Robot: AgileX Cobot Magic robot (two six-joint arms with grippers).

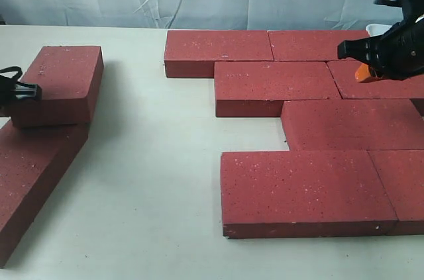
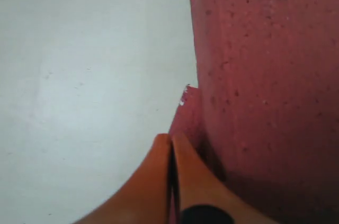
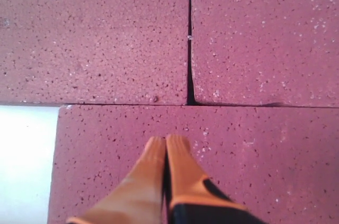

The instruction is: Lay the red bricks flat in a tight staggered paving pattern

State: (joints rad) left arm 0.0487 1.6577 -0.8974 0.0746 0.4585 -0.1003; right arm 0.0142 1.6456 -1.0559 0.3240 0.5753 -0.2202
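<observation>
Right tool (image 3: 167, 142) closed, over laid red bricks (image 1: 277, 80).

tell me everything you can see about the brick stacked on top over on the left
The top brick is a dark red rectangular block with fine pale specks, matte and rough-looking. It lies flat on the far end of the lower brick, which rests on the pale table, apart from the paved group. The left gripper, shut, sits at its left side in the exterior view; whether they touch cannot be told.
</observation>
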